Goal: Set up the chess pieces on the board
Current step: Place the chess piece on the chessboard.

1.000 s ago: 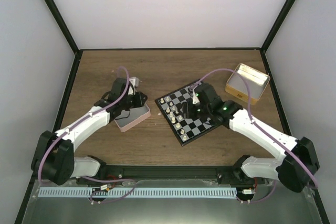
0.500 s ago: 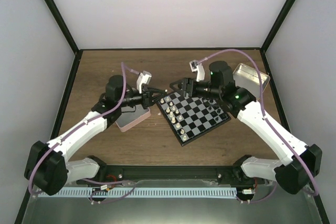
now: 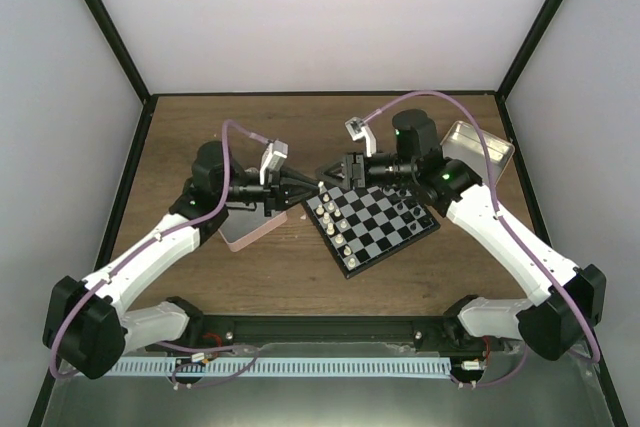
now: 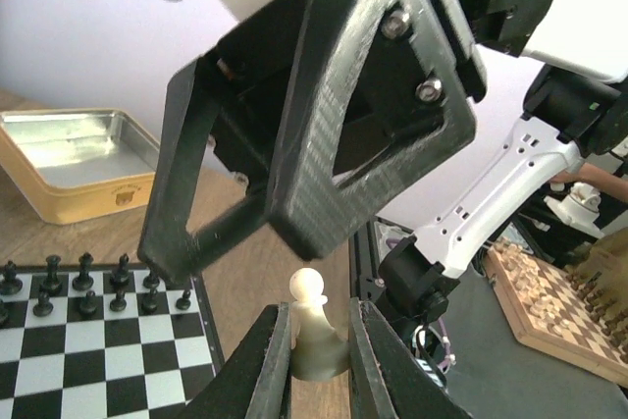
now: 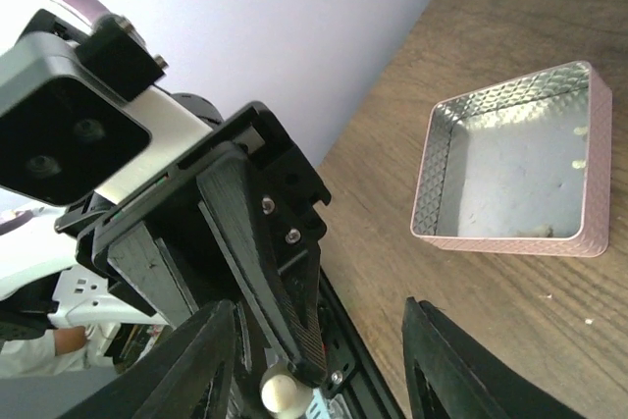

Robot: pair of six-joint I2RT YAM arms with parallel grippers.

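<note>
Where the two arms meet over the corner of the board [image 3: 385, 229] nearest the pink-sided tin [image 3: 243, 234], the left gripper [image 4: 317, 313] is clamped on a cream-white pawn [image 4: 312, 345]. Its two dark fingers press the pawn's flared base from either side, and the round head stands upright and free above the tips. The right gripper [image 5: 319, 311] points at it from the opposite side with its jaws spread. In the right wrist view, the left gripper's narrow tips and the pale pawn sit in the gap between the two right fingers [image 5: 211, 360], nearer the left-hand one and touching neither as far as can be seen. From the left wrist, one right finger hangs just above the pawn's head and the other stands off to the side, so the pawn lies low in the mouth of the open jaws and is gripped only by the left arm. On the board, a line of cream-white chess pieces [image 3: 330, 219] runs along the edge toward the left arm, and black pieces [image 4: 83, 277] stand in two rows at the side toward the yellow tin [image 4: 59, 198]. Both tins rest on the wooden table [image 3: 300, 127], well apart, with the board between them.
</note>
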